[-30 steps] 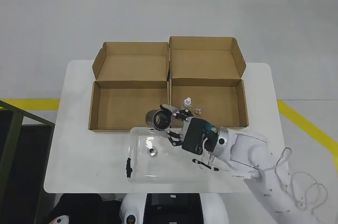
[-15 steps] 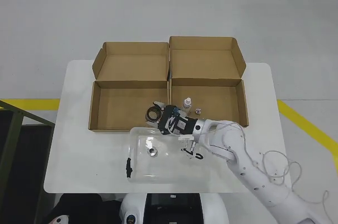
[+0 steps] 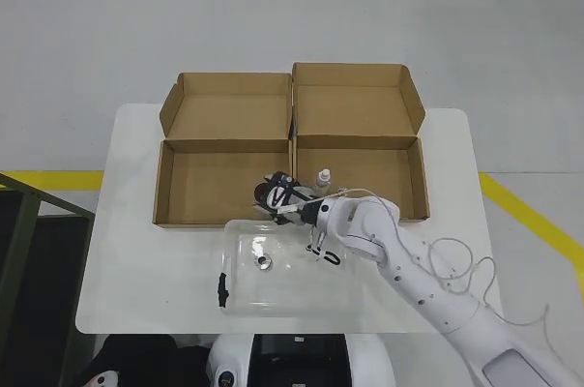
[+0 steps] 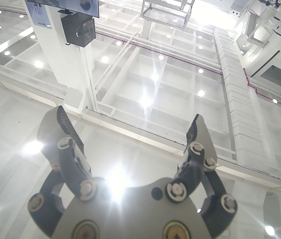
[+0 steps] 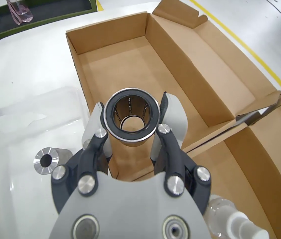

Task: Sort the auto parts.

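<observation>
**Right gripper.** The right gripper [image 5: 132, 104] has its jaws closed on a bearing [image 5: 131, 137], one finger on each side of the outer wall. The bearing is a short metal sleeve with a black end ring. Its bore faces the wrist camera, and cardboard shows through it.

**Bearing position.** In the top view the bearing [image 3: 266, 194] and right gripper [image 3: 276, 191] are over the left box [image 3: 210, 184], at the 4 o'clock corner of its floor, close to the wall it shares with the right box [image 3: 384, 189]. Whether the bearing touches the floor cannot be told. The arm lies across the 2 o'clock part of the tray [image 3: 282, 290].

**Left gripper.** The left gripper [image 4: 129, 112] points at the ceiling. Its jaws are spread wide with nothing between them.

**Table layout.** On the table [image 3: 128, 242] both boxes stand side by side at 12 o'clock, walls touching and lids folded back. The clear tray sits at 6 o'clock, just beside the boxes' near walls.

**Other parts.**
- A metal bush [image 3: 264, 261] stands in the tray at 9 o'clock from its centre. In the right wrist view the bush [image 5: 46, 160] shows a chamfered end and a central hole.
- A black item [image 3: 221, 288] lies at the tray's 8 o'clock edge.
- A white part [image 3: 323, 178] stands in the right box at 9 o'clock, near the shared wall.
- A small part [image 3: 343, 190] lies just beside the white part, at its 4 o'clock.
</observation>
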`<action>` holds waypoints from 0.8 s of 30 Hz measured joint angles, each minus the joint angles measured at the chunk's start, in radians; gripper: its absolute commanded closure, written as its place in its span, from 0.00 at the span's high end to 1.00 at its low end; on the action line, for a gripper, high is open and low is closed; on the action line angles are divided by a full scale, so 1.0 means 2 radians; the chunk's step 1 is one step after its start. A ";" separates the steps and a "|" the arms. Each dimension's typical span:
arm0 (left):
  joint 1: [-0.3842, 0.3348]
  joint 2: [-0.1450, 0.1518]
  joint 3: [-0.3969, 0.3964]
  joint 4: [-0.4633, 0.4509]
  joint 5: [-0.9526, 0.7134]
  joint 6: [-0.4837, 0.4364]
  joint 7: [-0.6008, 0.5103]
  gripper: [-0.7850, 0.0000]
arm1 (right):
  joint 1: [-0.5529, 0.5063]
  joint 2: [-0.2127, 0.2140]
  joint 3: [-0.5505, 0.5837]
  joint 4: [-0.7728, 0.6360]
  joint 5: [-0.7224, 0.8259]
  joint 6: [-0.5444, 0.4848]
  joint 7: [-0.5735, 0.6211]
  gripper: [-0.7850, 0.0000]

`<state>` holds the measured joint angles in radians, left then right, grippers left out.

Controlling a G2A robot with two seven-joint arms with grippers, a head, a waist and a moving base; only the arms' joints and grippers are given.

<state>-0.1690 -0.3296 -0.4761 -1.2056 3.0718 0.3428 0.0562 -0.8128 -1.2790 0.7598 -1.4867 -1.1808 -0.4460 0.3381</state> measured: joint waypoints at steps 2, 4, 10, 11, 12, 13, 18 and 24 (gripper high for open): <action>0.000 0.000 0.000 0.000 0.000 0.000 0.000 1.00 | 0.006 -0.003 -0.002 0.011 0.003 -0.002 0.003 0.06; 0.000 0.000 0.000 0.000 0.000 0.000 0.000 1.00 | 0.011 -0.005 -0.004 0.020 0.005 -0.004 0.007 0.11; 0.000 0.000 0.000 0.000 0.000 0.000 0.000 1.00 | 0.025 -0.013 -0.012 0.048 0.014 -0.011 0.018 0.33; 0.000 0.000 0.000 0.000 0.000 0.000 0.000 1.00 | 0.027 -0.015 -0.014 0.053 0.015 -0.012 0.018 0.34; 0.000 0.000 0.000 0.000 0.000 0.000 0.000 1.00 | 0.029 -0.016 -0.016 0.056 0.016 -0.013 0.018 0.35; 0.000 0.000 0.000 0.000 0.000 0.000 0.000 1.00 | 0.030 -0.017 -0.017 0.059 0.016 -0.014 0.018 0.37; 0.000 0.000 0.000 0.000 0.000 0.000 0.000 1.00 | 0.034 -0.022 -0.020 0.068 0.018 -0.019 0.022 0.56; 0.000 0.000 0.000 0.000 0.000 0.000 0.000 1.00 | 0.037 -0.026 -0.020 0.075 0.018 -0.021 0.024 0.85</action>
<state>-0.1690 -0.3296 -0.4761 -1.2056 3.0718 0.3428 0.0562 -0.7393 -1.3308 0.7206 -1.3363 -1.1445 -0.4887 0.3867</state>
